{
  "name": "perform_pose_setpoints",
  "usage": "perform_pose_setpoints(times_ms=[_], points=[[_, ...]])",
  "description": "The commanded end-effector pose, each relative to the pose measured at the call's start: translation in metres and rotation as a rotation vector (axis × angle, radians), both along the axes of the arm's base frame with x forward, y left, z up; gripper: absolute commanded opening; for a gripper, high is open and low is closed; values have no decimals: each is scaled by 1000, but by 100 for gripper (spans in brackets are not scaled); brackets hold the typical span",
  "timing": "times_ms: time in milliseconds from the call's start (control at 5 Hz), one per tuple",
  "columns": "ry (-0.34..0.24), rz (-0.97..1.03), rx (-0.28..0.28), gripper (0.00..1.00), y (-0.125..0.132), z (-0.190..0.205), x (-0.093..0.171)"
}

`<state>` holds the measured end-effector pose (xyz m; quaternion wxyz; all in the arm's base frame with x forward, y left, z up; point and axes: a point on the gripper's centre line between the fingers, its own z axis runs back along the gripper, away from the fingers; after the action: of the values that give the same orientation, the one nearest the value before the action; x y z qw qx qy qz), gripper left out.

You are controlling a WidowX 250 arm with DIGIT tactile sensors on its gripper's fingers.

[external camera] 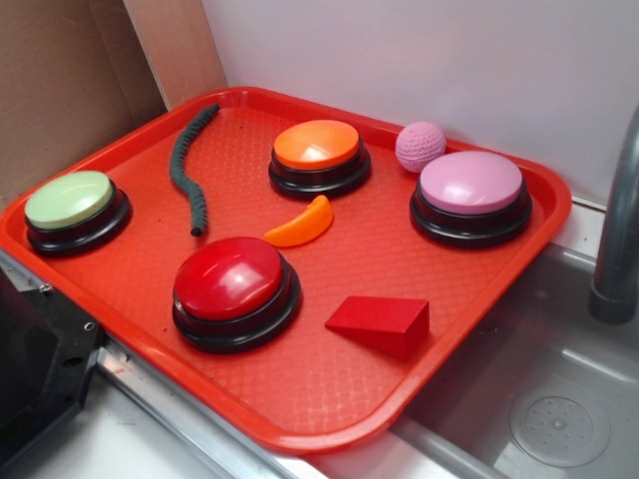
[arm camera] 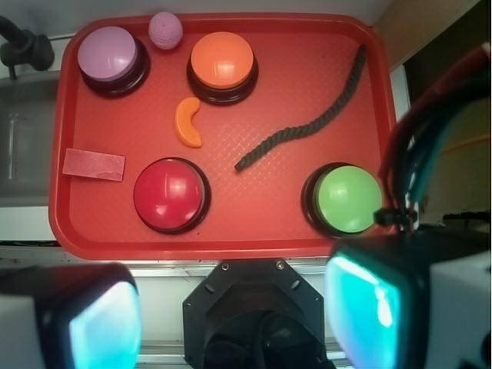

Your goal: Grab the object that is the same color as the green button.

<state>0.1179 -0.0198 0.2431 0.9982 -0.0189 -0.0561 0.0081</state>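
From the exterior view, the red tray [external camera: 519, 235] sits by the sink with everything on it and no arm in sight over it: the green button [external camera: 72, 203] is at the tray's left edge, and the dark green rope [external camera: 188, 165] lies loose on the tray floor just beyond it, snaking from near the far rim down toward the red button [external camera: 232, 282]. The orange button [external camera: 318, 150], pink button [external camera: 471, 188], pink ball [external camera: 419, 146], orange slice [external camera: 302, 226] and red wedge [external camera: 381, 321] are all apart from the rope. Nothing touches it, so the grab is not yet made. Over to the wrist view, looking down from well above: the rope runs diagonally across the tray's right half, between the orange button and the green button, lying flat. The fingers [arm camera: 367, 311] show at the bottom corners of the picture, set wide apart with nothing between them, hanging over the near edge of the tray rather than over the rope. By my reading the whole job is left: travel out over the rope, descend, close and lift.
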Motion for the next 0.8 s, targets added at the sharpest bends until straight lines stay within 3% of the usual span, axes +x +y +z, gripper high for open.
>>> perform_pose_setpoints(times_ms=[0,200,400,600], points=[[0,0,0,100,0,0,0],[35,54,-7,100,14,1,49],[43,227,-47,100,46,1,96],[41,288,-18,100,69,-2,144]])
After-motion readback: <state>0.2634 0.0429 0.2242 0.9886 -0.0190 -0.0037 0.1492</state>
